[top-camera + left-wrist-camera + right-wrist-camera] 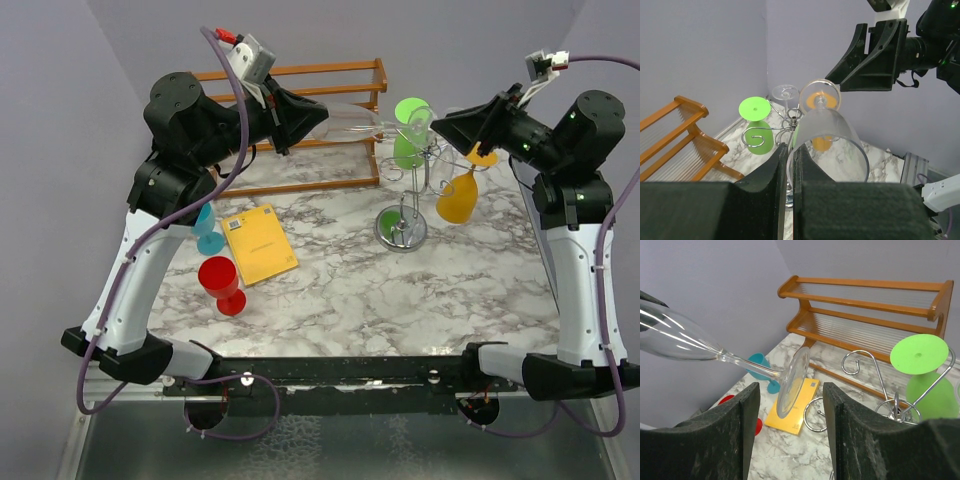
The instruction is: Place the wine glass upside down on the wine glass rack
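A clear wine glass lies level in the air, bowl to the left, foot to the right. My left gripper is shut on the bowl's rim; in the left wrist view the glass wall sits pinched between the fingers. My right gripper is open around the glass's foot, with a gap on each side. The silver wine glass rack stands just below and right of the glass. A green glass and an orange glass hang upside down from its wire arms.
A brown wooden slatted rack stands at the back. On the marble top to the left lie a yellow booklet, a red glass and a teal glass. Grey walls close in the back and both sides.
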Controlling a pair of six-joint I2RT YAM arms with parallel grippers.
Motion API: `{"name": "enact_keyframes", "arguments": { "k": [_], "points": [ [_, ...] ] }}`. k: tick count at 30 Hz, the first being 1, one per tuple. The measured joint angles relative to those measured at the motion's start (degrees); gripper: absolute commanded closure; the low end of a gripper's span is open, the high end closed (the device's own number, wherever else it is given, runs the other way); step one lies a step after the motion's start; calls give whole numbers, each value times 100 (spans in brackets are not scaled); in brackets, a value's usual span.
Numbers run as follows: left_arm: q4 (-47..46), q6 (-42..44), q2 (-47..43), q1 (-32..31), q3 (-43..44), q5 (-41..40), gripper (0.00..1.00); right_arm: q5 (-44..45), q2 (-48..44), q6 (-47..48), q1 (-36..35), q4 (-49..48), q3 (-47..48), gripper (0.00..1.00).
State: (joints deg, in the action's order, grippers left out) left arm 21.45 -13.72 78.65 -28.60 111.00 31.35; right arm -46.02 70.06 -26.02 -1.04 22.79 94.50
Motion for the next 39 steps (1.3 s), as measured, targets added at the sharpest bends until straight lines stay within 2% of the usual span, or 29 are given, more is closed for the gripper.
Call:
{"name": "enact_keyframes", "arguments": {
  "k": [9,14,19,21,27,34,39],
  "points": [
    [-57,-61,118,0,107,0,100,2,181,-24,-280,-9,-2,65],
    [-146,-61,164,0,107,0,100,2,245,-33,-354,-11,-2,79],
    [-170,-57,195,0,107,-13,100,46,286,-31,-356,-7,-13,98],
    [-173,-28,195,0,107,-15,100,175,286,-39,-356,-7,-26,99],
    [-188,90,190,-2,0,-9,74,483,286,-72,-389,7,-79,99],
    [-138,173,22,11,-214,-13,53,968,273,299,-389,39,-83,99],
    [133,645,-238,9,-315,-238,39,1292,116,979,-389,50,-179,99]
  ]
}}
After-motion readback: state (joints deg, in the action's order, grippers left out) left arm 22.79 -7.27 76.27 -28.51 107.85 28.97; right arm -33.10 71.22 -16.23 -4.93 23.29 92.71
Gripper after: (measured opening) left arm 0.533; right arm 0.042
